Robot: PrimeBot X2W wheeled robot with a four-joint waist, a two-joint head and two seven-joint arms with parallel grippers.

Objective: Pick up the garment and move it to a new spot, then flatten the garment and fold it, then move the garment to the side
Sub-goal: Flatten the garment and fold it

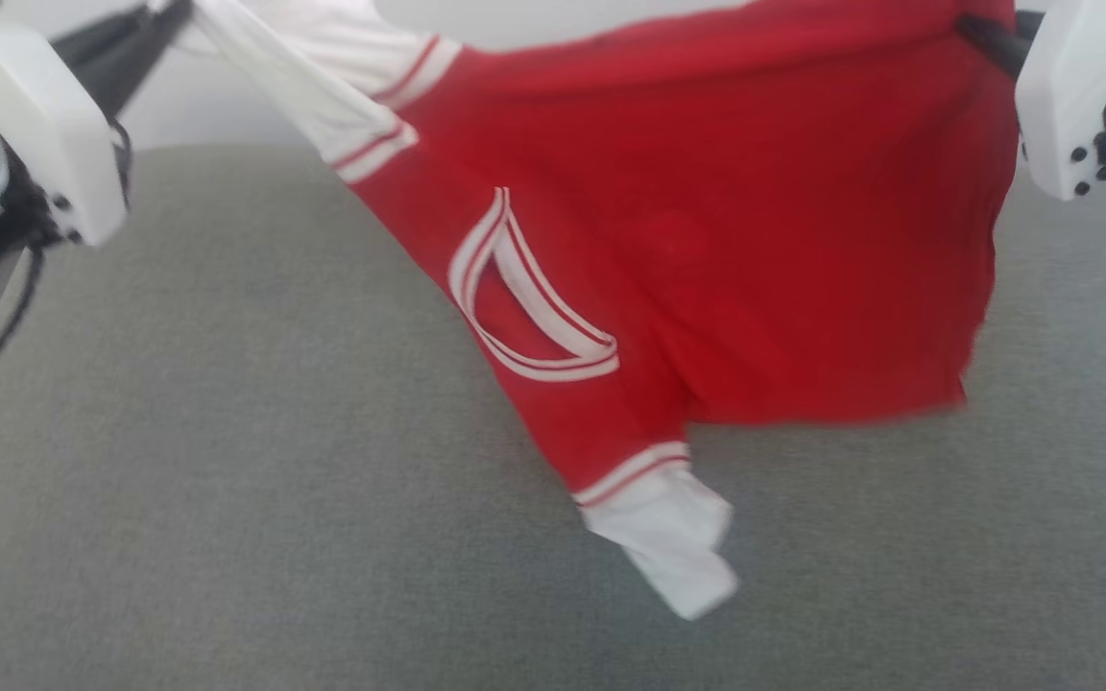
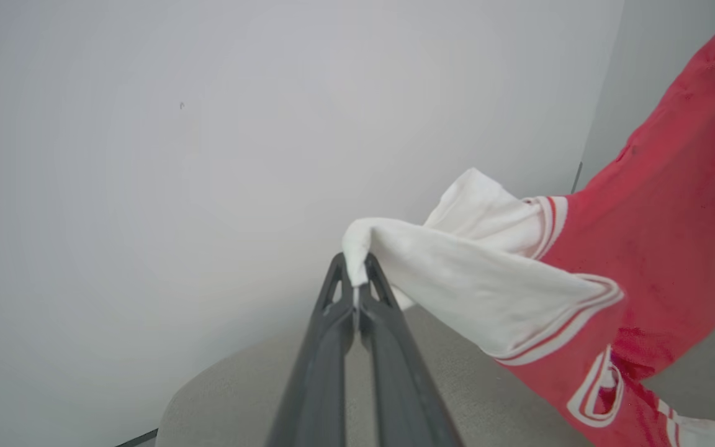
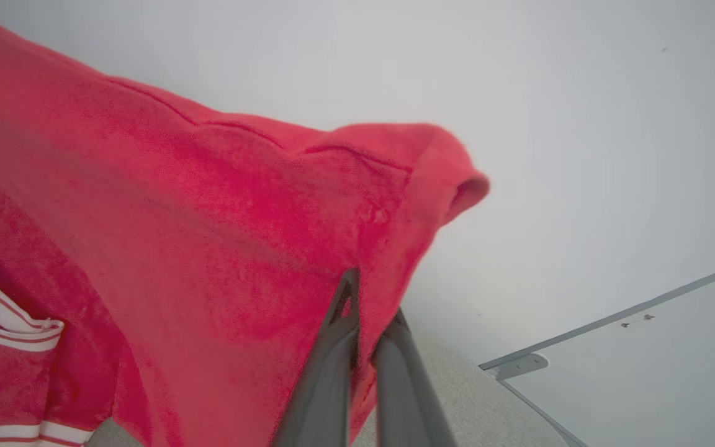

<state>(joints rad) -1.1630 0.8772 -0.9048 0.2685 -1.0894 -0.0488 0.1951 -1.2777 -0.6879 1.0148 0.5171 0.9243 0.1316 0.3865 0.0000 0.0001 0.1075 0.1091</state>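
In the left wrist view, my left gripper [image 2: 355,273] is pinching the end of a white sleeve [image 2: 457,279]. The fingers are closed, with cloth bunching over their tips. From that grip the garment [image 2: 661,217] is running off to the right of my fingers and sagging down toward the grey surface [image 2: 221,403] below them. A pale wall [image 2: 146,155] is standing ahead.

In the right wrist view, my right gripper [image 3: 370,310] is clamping red fabric close to a seamed edge. The red body is draping away to the left of the fingers, and a rolled corner is poking out just above and to the right of the tips.

In the head view, the shirt is hanging stretched between my two grippers, high on my left side and high on my right. The striped collar [image 1: 534,297] is sitting between them and lower. The other sleeve [image 1: 668,547] is dangling lowest, and I cannot tell whether it is touching the surface.

I am judging this as the first step, with the garment lifted and the move to a new spot not yet finished. The next move is calling for both arms travelling together, the spread between them held even, then lowering so that the dangling sleeve is not folding underneath the body.
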